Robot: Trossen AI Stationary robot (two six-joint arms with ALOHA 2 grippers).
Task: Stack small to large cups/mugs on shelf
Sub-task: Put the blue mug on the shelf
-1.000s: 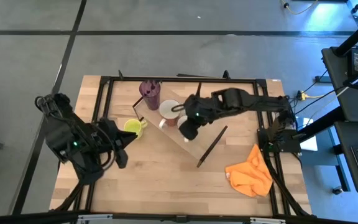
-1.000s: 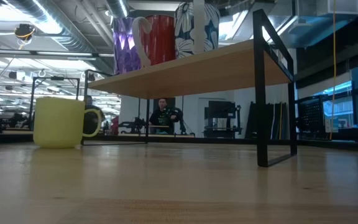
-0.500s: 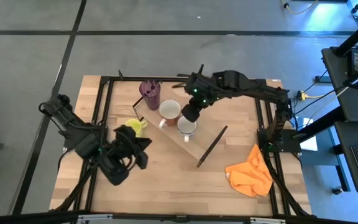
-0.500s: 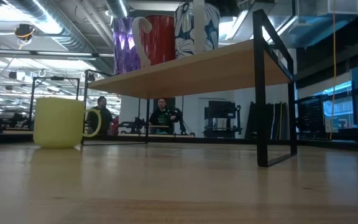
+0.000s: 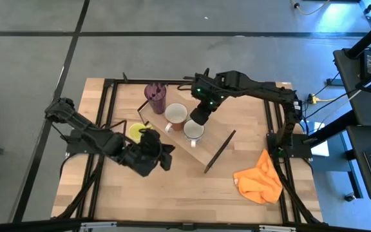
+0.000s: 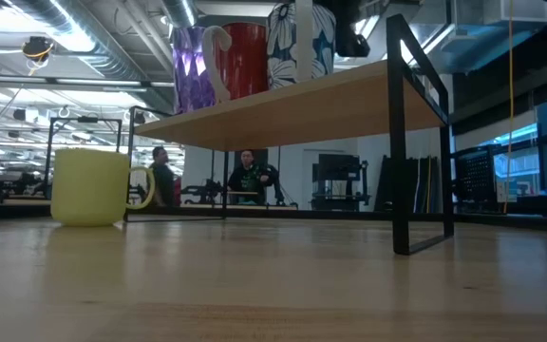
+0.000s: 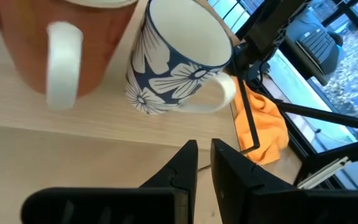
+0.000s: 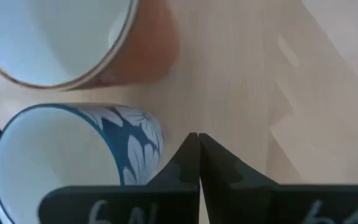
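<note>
Three vessels stand in a row on the shelf: tumbler, brown mug, floral mug. The yellow mug sits on the table, off the shelf.

Left gripper hangs empty, fingers nearly together with a slim gap; the yellow mug lies just behind it, toward the arm's base (partly hidden by the arm in the high view).

Right gripper is closed, holding nothing, hovering beside the brown and floral mugs.

Judgement: the yellow mug is next. Left should widen its fingers first, back up over the mug, grip the rim opposite the handle, and lift clear of the shelf's edge before placing.
</note>
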